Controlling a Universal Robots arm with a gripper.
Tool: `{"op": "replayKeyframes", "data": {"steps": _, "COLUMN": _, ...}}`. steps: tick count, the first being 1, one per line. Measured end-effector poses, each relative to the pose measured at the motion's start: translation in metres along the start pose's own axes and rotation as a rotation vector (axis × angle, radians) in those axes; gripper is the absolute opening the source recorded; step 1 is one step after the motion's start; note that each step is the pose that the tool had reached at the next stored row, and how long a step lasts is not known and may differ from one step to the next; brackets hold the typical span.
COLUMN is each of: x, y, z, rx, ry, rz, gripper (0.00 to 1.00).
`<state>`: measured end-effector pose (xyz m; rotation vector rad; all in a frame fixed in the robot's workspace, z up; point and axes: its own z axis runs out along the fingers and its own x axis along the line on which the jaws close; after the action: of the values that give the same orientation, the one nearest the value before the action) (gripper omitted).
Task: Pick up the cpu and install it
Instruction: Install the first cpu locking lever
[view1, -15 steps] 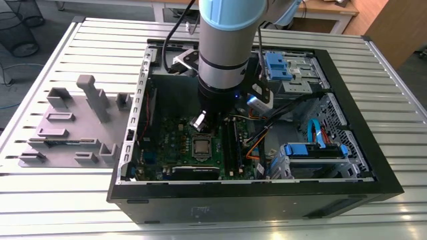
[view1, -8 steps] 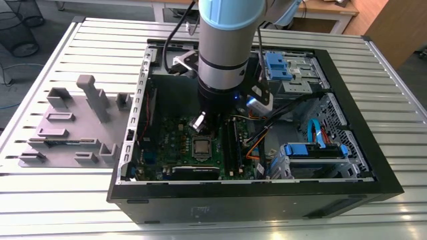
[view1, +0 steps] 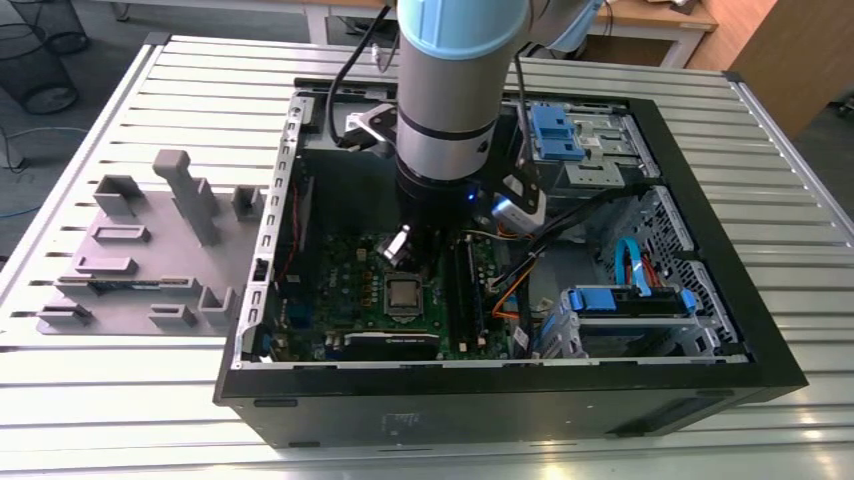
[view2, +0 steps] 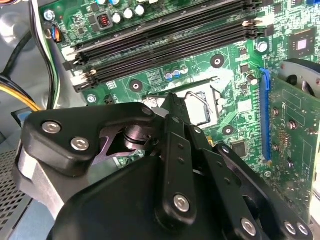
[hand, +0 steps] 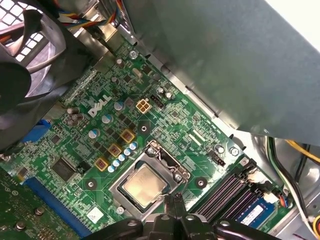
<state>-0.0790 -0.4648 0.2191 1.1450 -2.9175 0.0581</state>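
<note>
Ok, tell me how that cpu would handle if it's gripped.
The cpu looks flat and rigid, so probably stiff and light. Its smooth metal top may be slippery. It sits low in the socket, leaving little edge to grip.

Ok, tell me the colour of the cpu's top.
Pale silver-grey metal; the cpu shows best in the first wrist view, sitting in its socket frame.

Silver-grey cpu (hand: 144, 186), green board (hand: 165, 125)

A ribbed silver aluminium surface (view1: 160, 90) fills the room's middle. Grey floor (view1: 94, 25) lies beyond it, with a black wire-mesh waste basket (view1: 38, 62) and a pale wooden desk (view1: 661, 22) behind.
</note>
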Motion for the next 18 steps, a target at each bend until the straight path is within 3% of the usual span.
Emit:
{"op": "replayKeyframes", "data": {"steps": 7, "x": 0.0011, "y": -0.0010, "z": 0.0005, "rx": 0.0094, "ry": 0.0099, "rz": 0.023, "gripper": 0.11}}
{"op": "replayKeyframes", "data": {"steps": 18, "x": 0.0015, "y": -0.0027, "z": 0.0012, "rx": 0.0119, "ry": 0.0132, "rz": 0.043, "gripper": 0.11}}
